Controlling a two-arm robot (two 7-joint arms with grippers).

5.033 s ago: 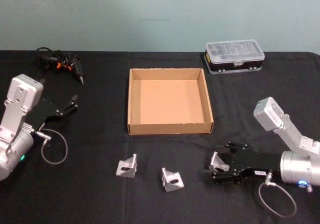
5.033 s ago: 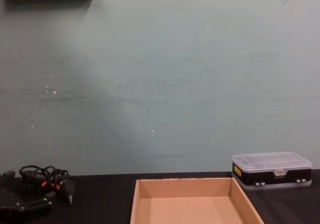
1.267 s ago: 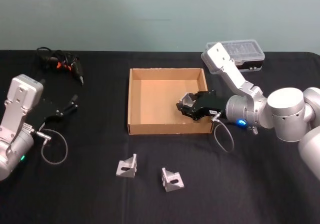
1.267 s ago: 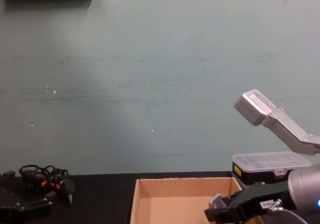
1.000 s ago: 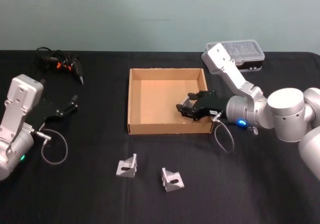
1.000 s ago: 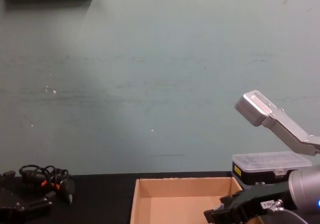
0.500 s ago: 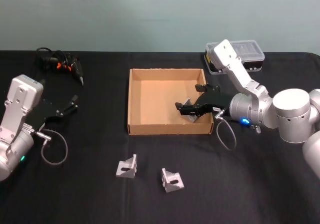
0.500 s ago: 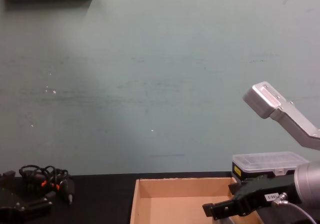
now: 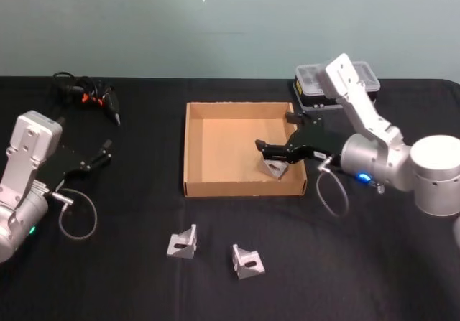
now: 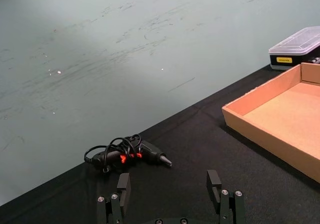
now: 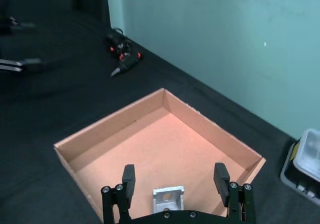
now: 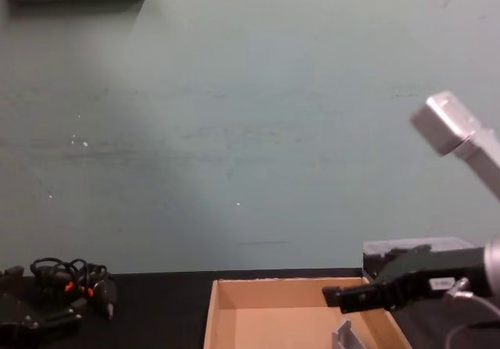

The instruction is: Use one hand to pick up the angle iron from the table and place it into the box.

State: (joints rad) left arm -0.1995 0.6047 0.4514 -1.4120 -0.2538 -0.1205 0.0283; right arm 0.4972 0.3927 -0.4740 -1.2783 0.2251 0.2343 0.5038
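No text can be read: the yellow label (image 10: 283,60) on the clear-lidded plastic case (image 10: 300,39) and the white tag (image 12: 442,284) on the right end effector (image 11: 174,170) are illegible.

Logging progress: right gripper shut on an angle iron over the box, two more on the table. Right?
No: the right gripper is open over the box, the angle iron lying free on its floor, per the right wrist view. Two more are on the table.

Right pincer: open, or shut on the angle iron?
Open: the right pincer has spread fingers; the angle iron lies on the box floor.
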